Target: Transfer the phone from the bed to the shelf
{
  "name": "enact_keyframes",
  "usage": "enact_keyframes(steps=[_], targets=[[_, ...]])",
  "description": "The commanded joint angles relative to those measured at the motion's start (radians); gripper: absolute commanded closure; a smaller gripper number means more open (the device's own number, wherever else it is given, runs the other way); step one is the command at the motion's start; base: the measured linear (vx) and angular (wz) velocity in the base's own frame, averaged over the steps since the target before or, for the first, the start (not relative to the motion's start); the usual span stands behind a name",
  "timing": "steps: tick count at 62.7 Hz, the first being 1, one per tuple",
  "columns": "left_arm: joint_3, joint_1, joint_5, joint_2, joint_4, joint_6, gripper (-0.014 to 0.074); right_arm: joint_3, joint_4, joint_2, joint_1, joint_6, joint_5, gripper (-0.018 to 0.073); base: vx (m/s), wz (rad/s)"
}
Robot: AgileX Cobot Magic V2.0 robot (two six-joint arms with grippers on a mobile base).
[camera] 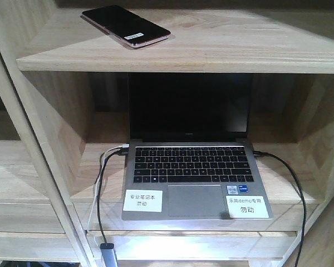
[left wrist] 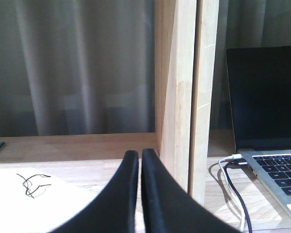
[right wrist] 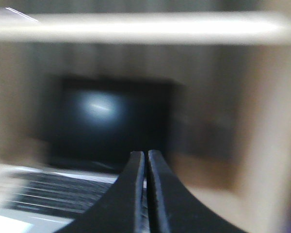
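- Left end effector (left wrist: 139, 158), lower centre of its wrist frame: fingers pressed together, empty.
- Phone (camera: 125, 25), upper left of front frame: flat on shelf (camera: 239, 47) board above laptop (camera: 192, 167).
- Right end effector (right wrist: 145, 158), lower centre: closed, empty.

- Your left black curved-finger tool (left wrist: 139, 158) has its two fingers pressed together, holding nothing.
- Your right black curved-finger tool (right wrist: 145, 158) is likewise closed and empty; its view is blurred.
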Motion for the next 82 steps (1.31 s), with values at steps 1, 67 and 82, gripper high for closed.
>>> enact_keyframes(steps=[1,67,82], targets=[[-0.024,0.002,-0.075,-0.006,-0.011,-0.009,0.0595,0.006,-0.008,0.010,-0.067,-0.006,-0.104,0.0564,0.00,0.00],[-0.024,0.002,-0.075,-0.006,-0.011,-0.009,0.0595,0.250,-0.008,-0.204,-0.209,-0.025,-0.191,0.0564,0.00,0.00],[-0.024,0.002,-0.075,-0.006,-0.011,-0.009,0.0595,0.250,-0.008,-0.204,-0.209,-0.025,-0.191,0.0564,0.00,0.00]])
